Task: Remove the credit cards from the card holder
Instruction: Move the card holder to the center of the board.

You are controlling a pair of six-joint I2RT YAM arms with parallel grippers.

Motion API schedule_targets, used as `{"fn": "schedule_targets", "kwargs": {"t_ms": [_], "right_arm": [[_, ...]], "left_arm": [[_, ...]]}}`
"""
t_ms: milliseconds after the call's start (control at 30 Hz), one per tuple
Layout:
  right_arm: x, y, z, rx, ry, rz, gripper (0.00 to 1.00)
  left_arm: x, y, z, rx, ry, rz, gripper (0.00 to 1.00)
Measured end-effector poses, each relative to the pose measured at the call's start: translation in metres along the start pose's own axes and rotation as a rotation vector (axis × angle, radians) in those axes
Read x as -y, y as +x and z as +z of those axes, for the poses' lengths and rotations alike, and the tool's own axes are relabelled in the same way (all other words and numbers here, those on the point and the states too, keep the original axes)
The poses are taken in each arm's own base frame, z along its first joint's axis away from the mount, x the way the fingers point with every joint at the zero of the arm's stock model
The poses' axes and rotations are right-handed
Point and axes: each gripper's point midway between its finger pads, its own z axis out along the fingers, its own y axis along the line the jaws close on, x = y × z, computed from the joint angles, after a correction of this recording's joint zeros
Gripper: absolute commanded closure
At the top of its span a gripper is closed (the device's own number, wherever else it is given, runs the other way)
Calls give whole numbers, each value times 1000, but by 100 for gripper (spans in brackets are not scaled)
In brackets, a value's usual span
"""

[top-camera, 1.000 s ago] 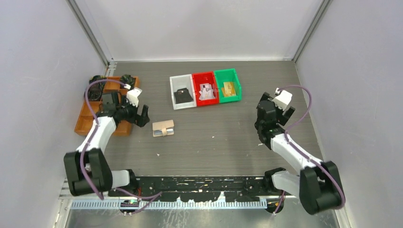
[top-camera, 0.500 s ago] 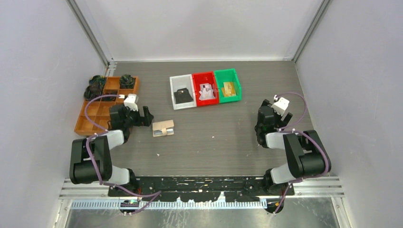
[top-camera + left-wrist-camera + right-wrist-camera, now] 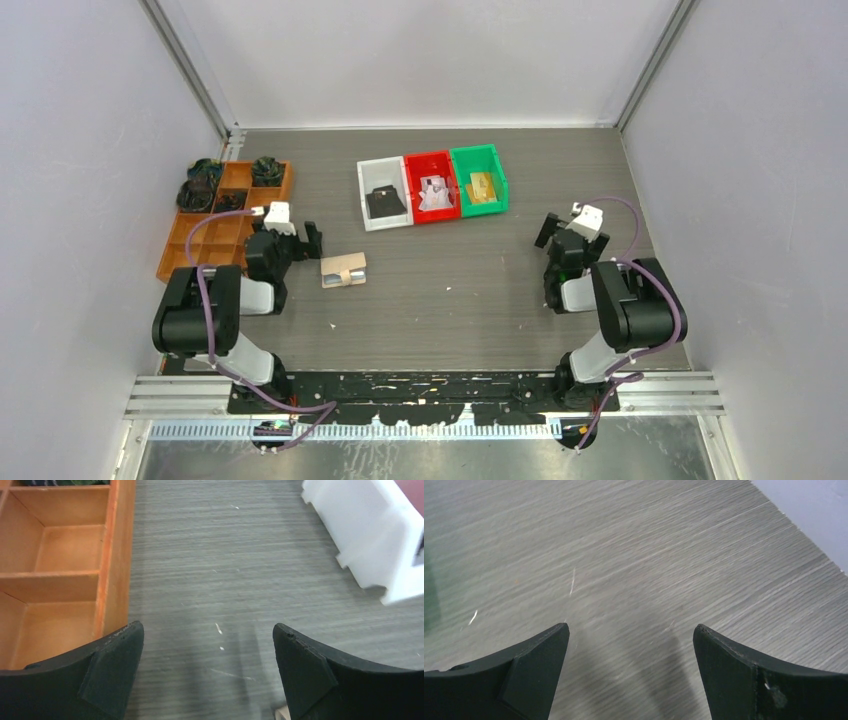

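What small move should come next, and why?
Probably move the left gripper over the small tan folded leather card holder and lower it. Both grippers are open and empty, the holder lies untouched on the grey table, and the left one is nearer than the right gripper.

card holder (image 3: 343, 270) interior hidden; white bin (image 3: 362, 532) cut off at left wrist view edge

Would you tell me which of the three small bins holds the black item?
The white bin, leftmost in the row. The red bin in the middle holds pale items, and the green bin on the right holds a tan item.
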Motion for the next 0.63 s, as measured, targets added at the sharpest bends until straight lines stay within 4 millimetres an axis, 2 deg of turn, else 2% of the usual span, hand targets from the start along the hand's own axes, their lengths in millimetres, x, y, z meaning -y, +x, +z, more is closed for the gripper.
{"fn": "schedule_targets", "kwargs": {"t_ms": [133,333,633], "right_arm": [[8,-9,12,4,10,44,1],[3,-5,11,-14,-21,44,1],[2,-5,11,-16,-29,46,0]], "left_arm": [[-1,-12,12,-2,-25,15,0],[-3,-1,10,-49,-46,12,0],[-5,0,10,-54,-57,12,0]]}}
